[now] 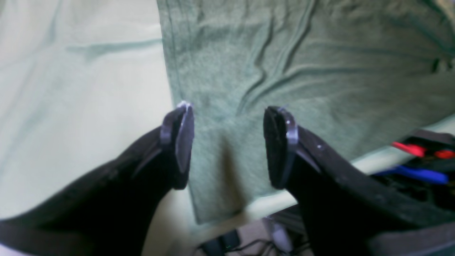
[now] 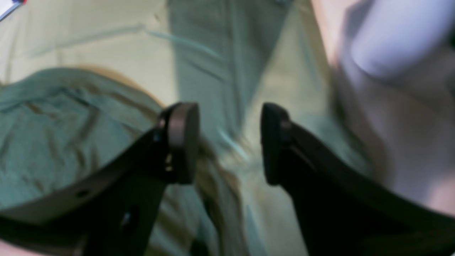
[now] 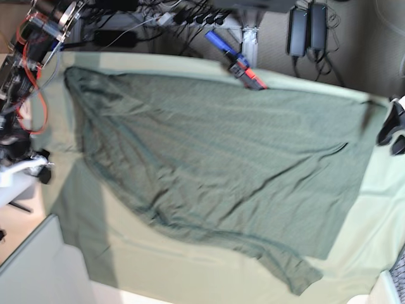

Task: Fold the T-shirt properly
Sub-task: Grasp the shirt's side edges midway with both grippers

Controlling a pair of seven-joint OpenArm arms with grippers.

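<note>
The dark olive T-shirt [image 3: 215,164] lies spread and wrinkled over the mint-green table cloth [image 3: 373,215], with a sleeve trailing to the front right [image 3: 297,269]. My left gripper [image 1: 229,142] is open and empty, hovering over the shirt's corner [image 1: 249,89] near the table edge. In the base view it is dark, at the far right by the shirt's edge [image 3: 392,130]. My right gripper [image 2: 227,142] is open and empty above the cloth. The shirt's body [image 2: 53,135] is to its left, and a strip of shadow [image 2: 206,53] runs ahead. That view is blurred.
A blue and red clamp [image 3: 237,62] sits at the table's back edge and also shows in the left wrist view [image 1: 419,163]. Cables and power bricks [image 3: 307,25] lie behind the table. The right arm's wiring [image 3: 28,69] stands at the left. A pale panel [image 3: 38,266] is at the front left.
</note>
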